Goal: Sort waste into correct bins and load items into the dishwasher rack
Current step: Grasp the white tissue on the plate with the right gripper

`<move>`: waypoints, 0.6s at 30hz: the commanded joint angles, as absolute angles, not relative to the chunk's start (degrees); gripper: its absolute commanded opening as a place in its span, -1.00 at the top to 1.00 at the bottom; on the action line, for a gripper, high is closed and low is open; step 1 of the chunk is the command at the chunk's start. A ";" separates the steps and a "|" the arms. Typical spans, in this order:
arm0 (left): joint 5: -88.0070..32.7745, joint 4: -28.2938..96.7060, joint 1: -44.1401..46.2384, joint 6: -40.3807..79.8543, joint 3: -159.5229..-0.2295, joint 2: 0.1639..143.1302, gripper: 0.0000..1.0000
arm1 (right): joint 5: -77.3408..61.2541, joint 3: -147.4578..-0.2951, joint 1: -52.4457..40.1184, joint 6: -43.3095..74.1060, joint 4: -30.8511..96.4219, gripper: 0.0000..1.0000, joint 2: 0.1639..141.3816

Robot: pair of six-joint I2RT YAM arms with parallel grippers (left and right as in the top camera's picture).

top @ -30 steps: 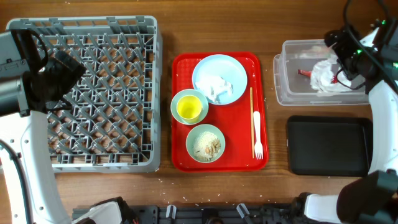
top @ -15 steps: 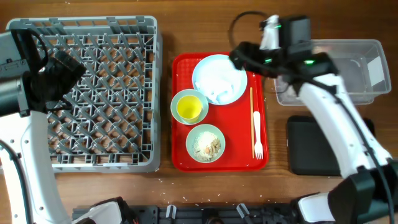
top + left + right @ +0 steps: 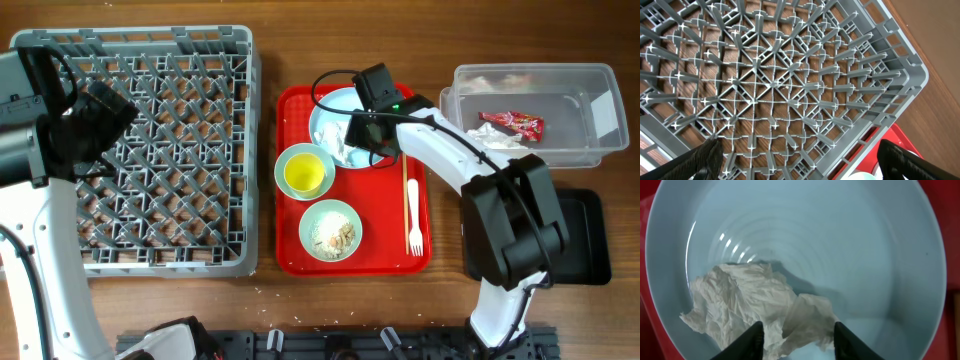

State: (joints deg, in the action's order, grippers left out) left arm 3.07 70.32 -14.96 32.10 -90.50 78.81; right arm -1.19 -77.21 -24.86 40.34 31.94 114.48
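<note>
Overhead and wrist views of the sorting station. The dishwasher rack occupies the left of the worktop, with no item loaded in it. The left fingers hang above its peg lattice, spread wide with nothing between them.

The red serving tray lies just right of the rack and carries all the tableware. The pale blue plate sits at its far end with the crumpled white napkin on it. Nearer, one pale blue bowl contains the yellow cup. A second bowl holds the rice-like crumbs. The chopsticks and the white fork lie along the tray's right side.

The right arm reaches across the tray, its fingers lowered into the plate. They stand partly apart, one on each side of a lobe of the napkin. Whether they pinch it cannot be told.

On the right, the clear tub contains the red wrapper and a scrap of white paper. The black tray lies nearer the viewer than the tub, partly hidden by the right arm.
</note>
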 commanded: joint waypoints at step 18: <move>2.83 70.15 -15.29 32.64 -90.61 78.81 -1.00 | -0.01 -76.29 -22.13 42.61 29.85 0.91 111.87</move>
